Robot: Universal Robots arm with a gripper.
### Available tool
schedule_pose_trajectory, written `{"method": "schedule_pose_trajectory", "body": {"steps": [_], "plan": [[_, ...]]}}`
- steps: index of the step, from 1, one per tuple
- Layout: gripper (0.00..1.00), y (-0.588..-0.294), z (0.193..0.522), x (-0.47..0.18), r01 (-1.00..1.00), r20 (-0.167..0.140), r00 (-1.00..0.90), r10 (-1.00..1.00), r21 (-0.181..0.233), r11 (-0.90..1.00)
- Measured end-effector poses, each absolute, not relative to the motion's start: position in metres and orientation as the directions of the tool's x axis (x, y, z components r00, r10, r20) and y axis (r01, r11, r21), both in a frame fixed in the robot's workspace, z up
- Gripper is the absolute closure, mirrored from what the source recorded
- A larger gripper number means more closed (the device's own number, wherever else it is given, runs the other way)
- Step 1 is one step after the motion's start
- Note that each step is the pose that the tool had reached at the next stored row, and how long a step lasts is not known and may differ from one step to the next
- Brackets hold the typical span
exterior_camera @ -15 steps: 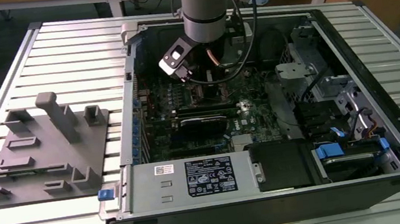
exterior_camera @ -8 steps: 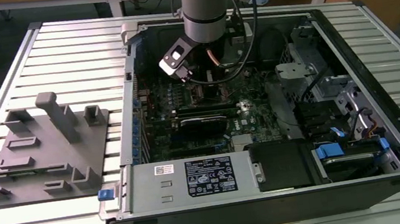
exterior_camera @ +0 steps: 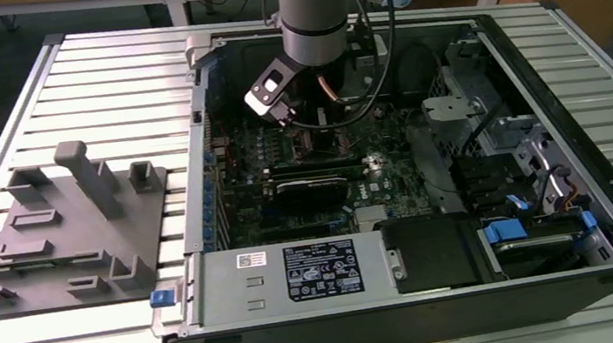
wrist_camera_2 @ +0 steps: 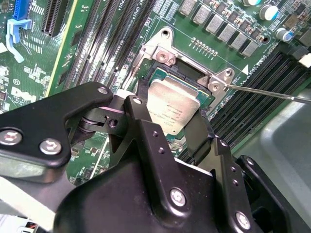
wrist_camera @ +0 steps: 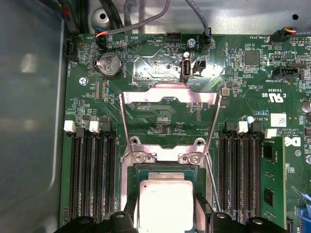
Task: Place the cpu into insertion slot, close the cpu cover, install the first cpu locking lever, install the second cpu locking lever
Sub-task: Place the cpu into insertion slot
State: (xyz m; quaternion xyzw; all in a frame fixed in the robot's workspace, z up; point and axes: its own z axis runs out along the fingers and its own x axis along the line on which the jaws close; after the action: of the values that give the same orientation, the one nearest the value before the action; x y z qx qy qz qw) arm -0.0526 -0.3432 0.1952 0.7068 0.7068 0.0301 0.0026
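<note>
Grey slatted metal table [exterior_camera: 61,79] bears open black computer case [exterior_camera: 419,326]. Black fingers [wrist_camera_2: 140,112] of gripper [wrist_camera_2: 172,122] clenched on opposite edges of small square silver-grey cpu [wrist_camera_2: 171,108], which lies between them in dark, silver-rimmed insertion slot [wrist_camera_2: 167,74]. Thin silver windowed cpu cover [wrist_camera: 170,95] lies flipped open beyond fingertips.

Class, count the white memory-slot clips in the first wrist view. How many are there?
4. Two clips sit by the case wall; two sit across the cpu. The slots' other ends are hidden, so more may exist.
</note>
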Motion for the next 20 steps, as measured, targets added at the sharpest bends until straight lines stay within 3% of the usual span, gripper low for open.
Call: {"method": "schedule_pose_trajectory", "body": {"steps": [20], "plan": [[0.46,-0.3439,0.1961,-0.0526,0.999,0.039,-0.001,0.999,0.046,-0.001]]}}
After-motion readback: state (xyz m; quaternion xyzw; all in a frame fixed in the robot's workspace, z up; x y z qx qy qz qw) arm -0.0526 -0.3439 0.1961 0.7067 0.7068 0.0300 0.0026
